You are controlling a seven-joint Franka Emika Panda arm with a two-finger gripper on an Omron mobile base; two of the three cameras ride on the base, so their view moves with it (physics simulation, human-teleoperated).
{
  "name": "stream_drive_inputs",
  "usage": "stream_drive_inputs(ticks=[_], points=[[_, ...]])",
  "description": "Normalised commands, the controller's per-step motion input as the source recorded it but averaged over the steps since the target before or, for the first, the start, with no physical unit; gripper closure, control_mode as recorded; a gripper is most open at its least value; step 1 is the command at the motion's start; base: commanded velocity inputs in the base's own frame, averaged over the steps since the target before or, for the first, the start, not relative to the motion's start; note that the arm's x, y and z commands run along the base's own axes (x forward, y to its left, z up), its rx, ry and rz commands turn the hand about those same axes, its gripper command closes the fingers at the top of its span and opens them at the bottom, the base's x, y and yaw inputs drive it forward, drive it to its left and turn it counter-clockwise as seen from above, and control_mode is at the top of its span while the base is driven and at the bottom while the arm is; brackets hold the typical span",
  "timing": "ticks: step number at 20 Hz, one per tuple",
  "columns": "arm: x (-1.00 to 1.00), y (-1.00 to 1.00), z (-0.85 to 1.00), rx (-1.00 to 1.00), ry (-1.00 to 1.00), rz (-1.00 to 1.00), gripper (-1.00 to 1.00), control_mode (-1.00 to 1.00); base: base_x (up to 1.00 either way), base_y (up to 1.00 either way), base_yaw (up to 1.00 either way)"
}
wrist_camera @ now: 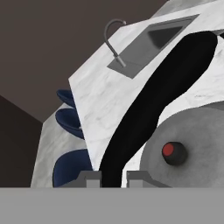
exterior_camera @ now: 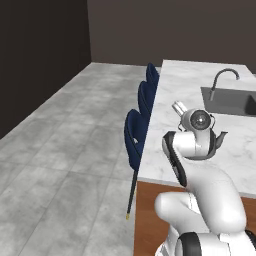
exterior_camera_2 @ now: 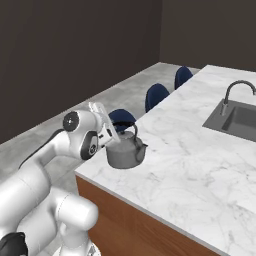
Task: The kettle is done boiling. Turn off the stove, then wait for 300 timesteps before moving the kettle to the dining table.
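Grey metal catches your eye first: the kettle [exterior_camera_2: 125, 152] sits at the near corner of the dining table [exterior_camera_2: 200, 165], resting on or just above the white marble top; you cannot tell which. Your gripper [wrist_camera: 113, 176] is clamped narrow around the kettle's black arched handle [wrist_camera: 153, 109], which passes straight between the two finger tips [wrist_camera: 89, 177] in the hand view. Beneath that handle you see the rounded lid with its dark knob [wrist_camera: 173, 152]. Dark blue chairs [exterior_camera: 136, 135] line the table's edge just beside the kettle. Farther along the marble, well apart from it, you have a sunken sink [exterior_camera_2: 240, 120] with a curved faucet [exterior_camera_2: 235, 90].
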Motion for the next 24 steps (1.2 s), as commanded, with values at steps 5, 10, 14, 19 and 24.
stream_drive_inputs(ticks=[5, 10, 14, 19, 24], points=[[0.23, 0.08, -0.13, 0.02, 0.0, 0.0, 1.0, -1.0, 0.0, 0.0, 0.0], [0.22, 0.08, -0.13, 0.03, -0.01, 0.0, 1.0, -1.0, 0.0, 0.0, 0.0], [0.17, 0.09, -0.12, 0.06, -0.04, 0.0, 1.0, -1.0, 0.0, 0.0, 0.0], [0.14, 0.04, -0.08, 0.06, -0.09, 0.0, 1.0, -1.0, 0.0, 0.0, 0.0], [0.21, 0.0, -0.05, 0.03, -0.05, 0.0, 1.0, -1.0, 0.0, 0.0, 0.0]])
